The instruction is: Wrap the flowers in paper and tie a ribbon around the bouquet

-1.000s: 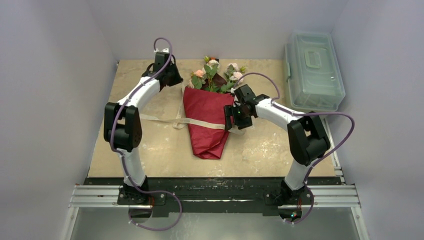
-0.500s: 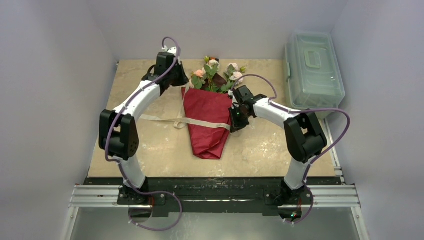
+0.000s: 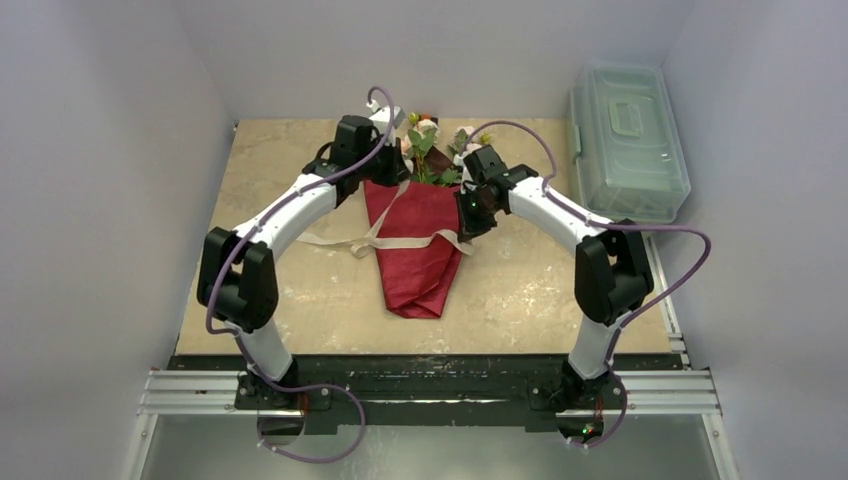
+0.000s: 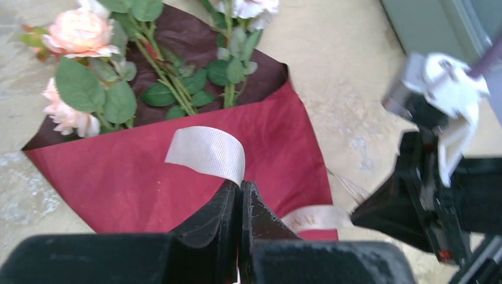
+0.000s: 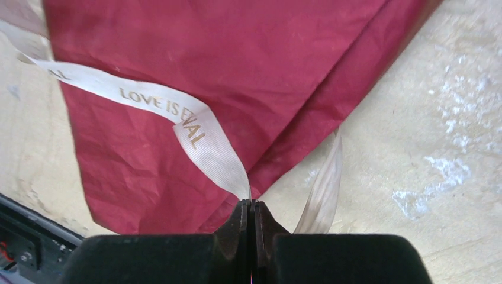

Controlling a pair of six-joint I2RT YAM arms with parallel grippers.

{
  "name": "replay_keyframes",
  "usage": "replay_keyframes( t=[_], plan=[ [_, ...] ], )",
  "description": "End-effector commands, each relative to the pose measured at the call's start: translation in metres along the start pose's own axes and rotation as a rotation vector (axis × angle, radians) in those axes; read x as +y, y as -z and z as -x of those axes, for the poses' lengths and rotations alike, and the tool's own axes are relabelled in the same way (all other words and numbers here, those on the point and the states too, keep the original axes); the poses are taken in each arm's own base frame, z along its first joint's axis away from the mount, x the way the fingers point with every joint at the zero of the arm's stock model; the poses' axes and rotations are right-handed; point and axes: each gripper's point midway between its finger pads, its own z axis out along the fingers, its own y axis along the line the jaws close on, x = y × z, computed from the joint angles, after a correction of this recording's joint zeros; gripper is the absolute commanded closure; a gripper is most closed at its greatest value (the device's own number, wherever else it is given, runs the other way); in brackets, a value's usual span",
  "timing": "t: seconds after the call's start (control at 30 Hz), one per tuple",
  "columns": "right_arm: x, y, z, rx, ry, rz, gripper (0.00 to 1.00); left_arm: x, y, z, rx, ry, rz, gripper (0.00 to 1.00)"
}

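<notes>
The bouquet is lying on the bench at the centre of the overhead frame, its long axis running from the flowers at the top down to its pointed tip, with the ribbon crossing it sideways. The left hand is pinching one ribbon end above the bouquet's upper left, and the right hand is pinching the strip at the bouquet's right edge, both pressed together on it. Each hand is sitting on its own side of that axis, so the ends are probably needing to cross over the middle.
</notes>
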Motion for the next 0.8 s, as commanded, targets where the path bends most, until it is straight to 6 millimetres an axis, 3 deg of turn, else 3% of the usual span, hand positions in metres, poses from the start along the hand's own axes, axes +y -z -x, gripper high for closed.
replay_keyframes(
  t=[0.0,0.2,0.37,0.63,0.77],
  plan=[
    [0.008,0.005,0.026,-0.025,-0.027,0.036,1.00,-0.038,0.027,0.021,-0.104,-0.177,-0.165,1.00],
    [0.007,0.004,0.058,-0.030,-0.080,0.068,1.00,-0.074,0.043,-0.008,-0.063,-0.284,-0.342,1.00],
    [0.008,0.001,0.071,-0.020,-0.093,0.082,1.00,-0.102,0.049,-0.041,0.008,-0.354,-0.449,1.00],
    [0.010,0.006,0.085,-0.036,-0.110,0.095,1.00,-0.123,0.046,-0.110,0.218,-0.464,-0.571,1.00],
    [0.012,0.010,0.089,-0.049,-0.110,0.099,1.00,-0.126,0.037,-0.126,0.267,-0.458,-0.581,1.00]
  ],
)
